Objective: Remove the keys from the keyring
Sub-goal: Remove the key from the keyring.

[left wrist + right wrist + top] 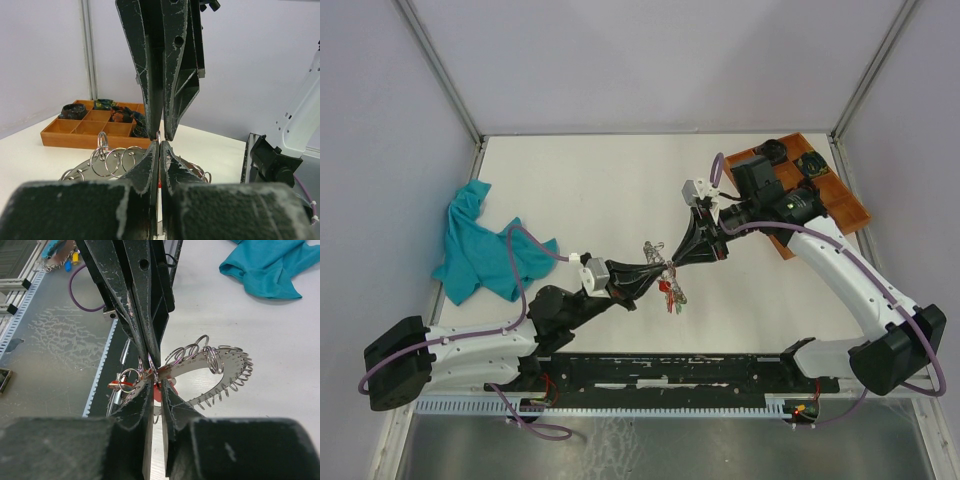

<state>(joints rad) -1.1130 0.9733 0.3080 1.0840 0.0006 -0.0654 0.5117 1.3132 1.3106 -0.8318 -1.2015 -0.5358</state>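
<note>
The keyring [220, 371] is a flat silver ring strung with several small wire loops, held high above the table; it also shows behind my left fingers [107, 160]. The keys [670, 292] hang under it in a bunch, a red tag [163, 391] among them. My left gripper [160, 145] is shut on the keyring's edge, with a small loop sticking up at its tips. My right gripper [157, 386] meets it tip to tip [665, 268]. Its jaws stand a narrow gap apart, with one small wire loop [152, 367] between them.
A wooden compartment tray [845, 205] with small dark items stands at the back right; it also shows far off [60, 135] in the left wrist view. A teal cloth [480, 245] lies crumpled at the left. The black rail [660, 375] of the arm bases runs along the near edge.
</note>
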